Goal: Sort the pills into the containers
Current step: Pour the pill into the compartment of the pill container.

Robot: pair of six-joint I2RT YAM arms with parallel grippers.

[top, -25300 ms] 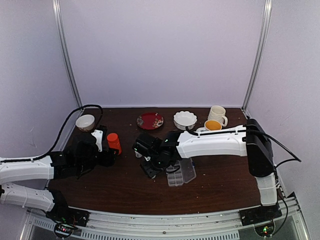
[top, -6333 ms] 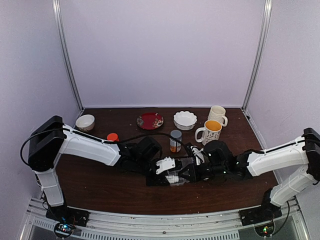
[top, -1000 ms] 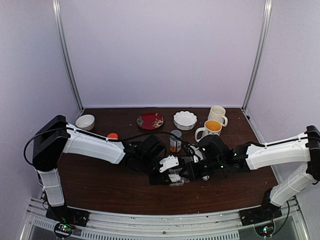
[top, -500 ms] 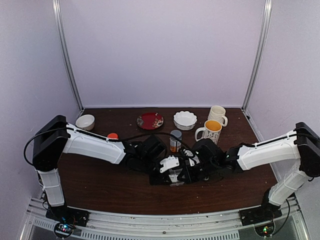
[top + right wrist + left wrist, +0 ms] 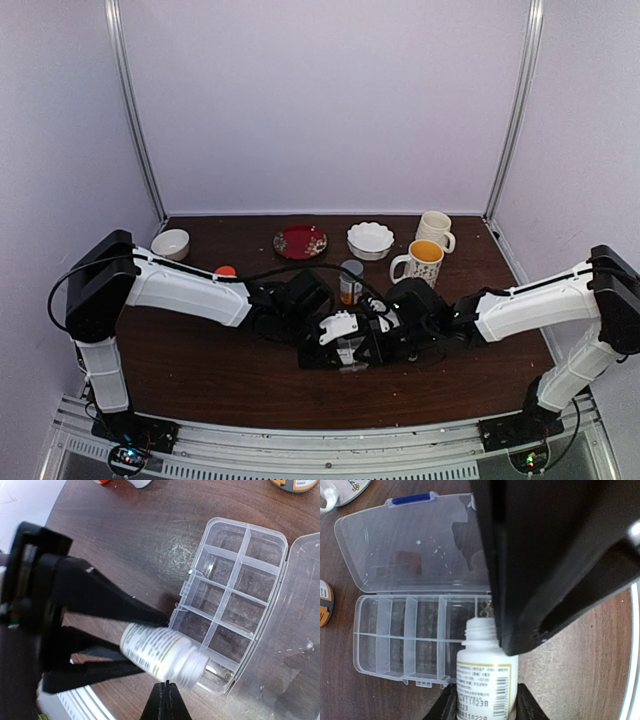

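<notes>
Between my left gripper (image 5: 485, 702) fingers: clamped on open white bottle (image 5: 485, 675), neck pointing away | just beyond its mouth: organizer compartments (image 5: 415, 635), box long axis crosswise, stretching left | right gripper (image 5: 166, 700): fingers together over bottle's neck | pills: a few in the end compartment by the mouth.

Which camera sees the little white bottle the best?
The right wrist view: the small white plastic bottle shows whole, tilted, its open mouth at the clear plastic organizer box. The left wrist view shows only its neck and label, held in the left end effector. From the top camera it is too small to tell.
</notes>
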